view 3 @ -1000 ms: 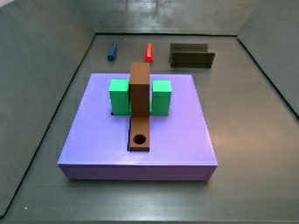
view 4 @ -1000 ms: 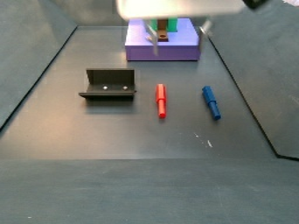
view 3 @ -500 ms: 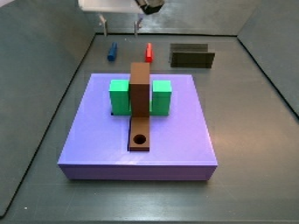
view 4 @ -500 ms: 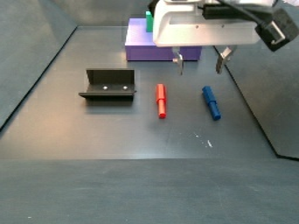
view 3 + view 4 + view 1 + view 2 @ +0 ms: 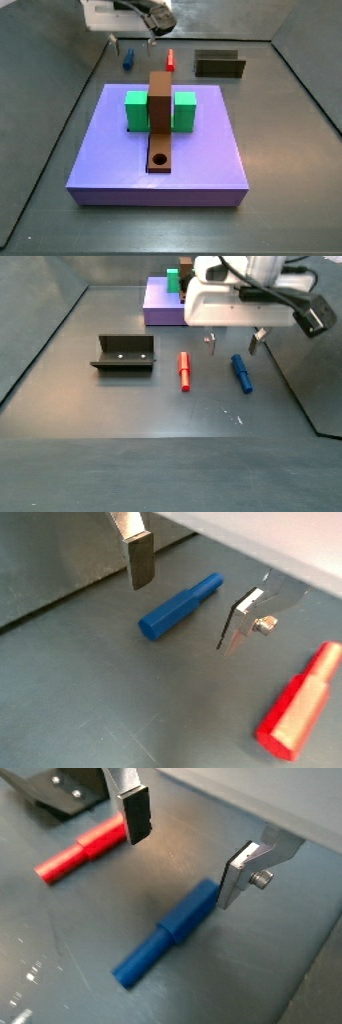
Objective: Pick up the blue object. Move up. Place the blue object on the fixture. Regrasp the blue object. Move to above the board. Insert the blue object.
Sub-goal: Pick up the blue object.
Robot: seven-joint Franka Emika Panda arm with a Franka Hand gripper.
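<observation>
My end effector hangs over the blue object, plates spread wide and holding nothing. In both wrist views the blue object lies flat on the counter between my fingers, red peg alongside.

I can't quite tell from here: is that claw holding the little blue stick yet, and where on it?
No, nothing is held. The claw hangs open above the blue object, its fingers apart on either side of it and not touching it.
</observation>
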